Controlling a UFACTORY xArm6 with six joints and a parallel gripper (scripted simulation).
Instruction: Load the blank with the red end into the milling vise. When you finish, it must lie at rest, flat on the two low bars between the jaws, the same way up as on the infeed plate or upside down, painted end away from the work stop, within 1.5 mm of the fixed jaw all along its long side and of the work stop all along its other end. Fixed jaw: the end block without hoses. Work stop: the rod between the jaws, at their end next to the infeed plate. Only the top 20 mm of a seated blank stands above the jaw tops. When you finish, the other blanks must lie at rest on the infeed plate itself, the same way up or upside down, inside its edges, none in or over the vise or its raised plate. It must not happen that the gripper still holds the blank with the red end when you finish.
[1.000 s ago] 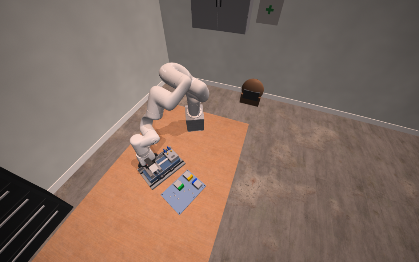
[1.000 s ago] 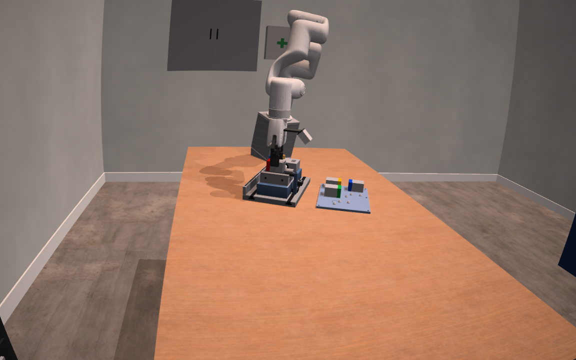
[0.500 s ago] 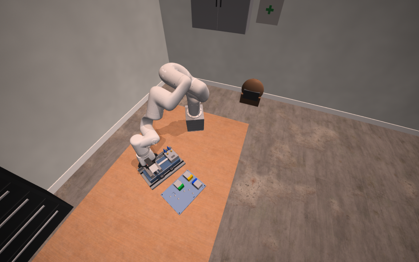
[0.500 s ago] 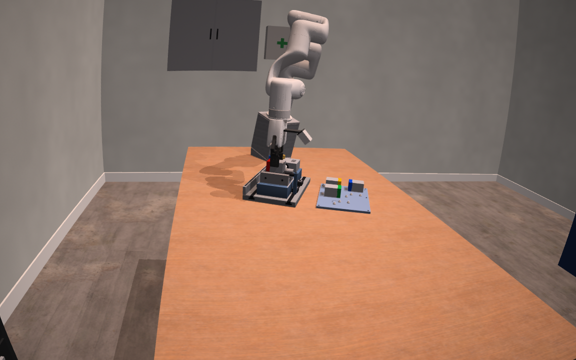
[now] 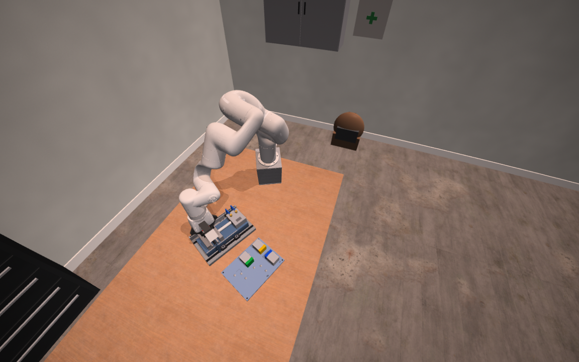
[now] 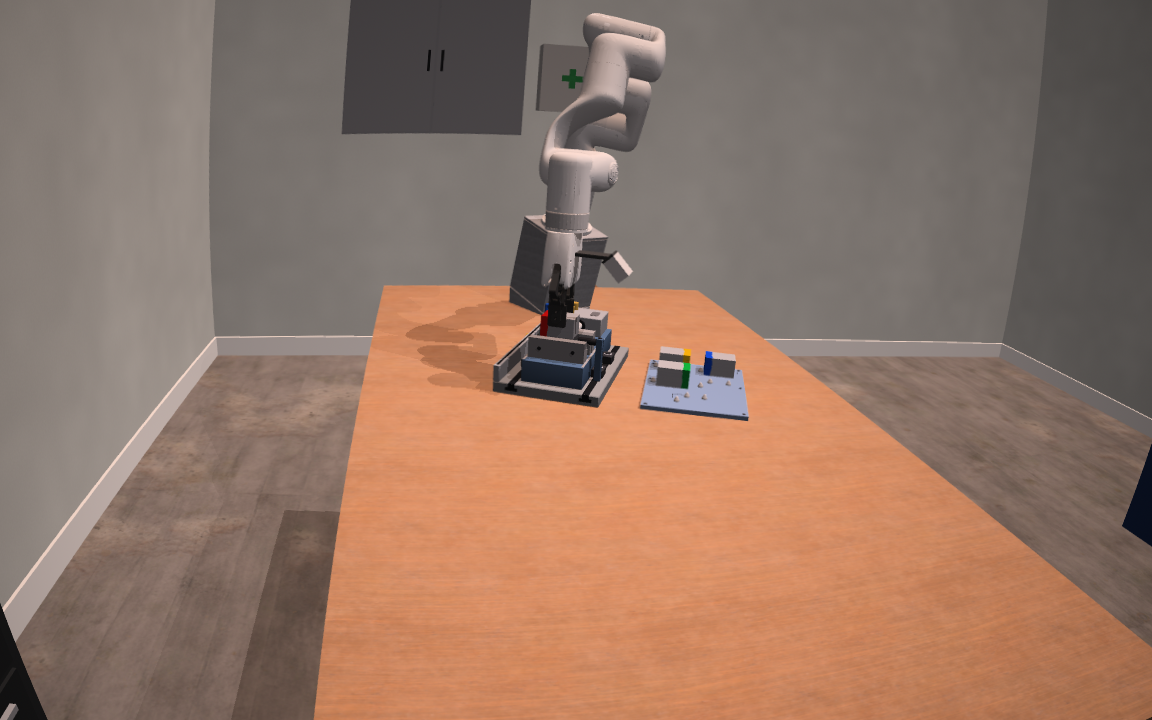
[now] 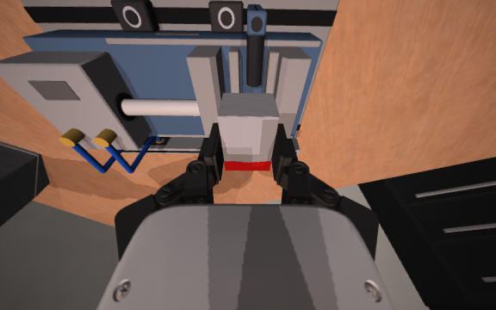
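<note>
The black two-fingered gripper [image 7: 248, 165] is clamping the grey rectangular blank with the red end [image 7: 248, 129] above the blue milling vise [image 7: 166, 73], red end facing away from the dark work-stop rod [image 7: 254, 60].

Grey walls [image 6: 831, 179], a wall cabinet [image 6: 435, 67], a first-aid sign [image 5: 371, 17] and wood-effect floor [image 5: 440, 247] are shown beyond the worktop [image 6: 652, 555] edges.

We see a matt, wood-grained table top [image 6: 652, 555]. The red-ended blank [image 7: 248, 129] looks like brushed grey metal, its end painted flat red. The gripper [image 7: 248, 165] fingers appear matt black; the arm [image 5: 228, 139] shell is smooth glossy white.
</note>
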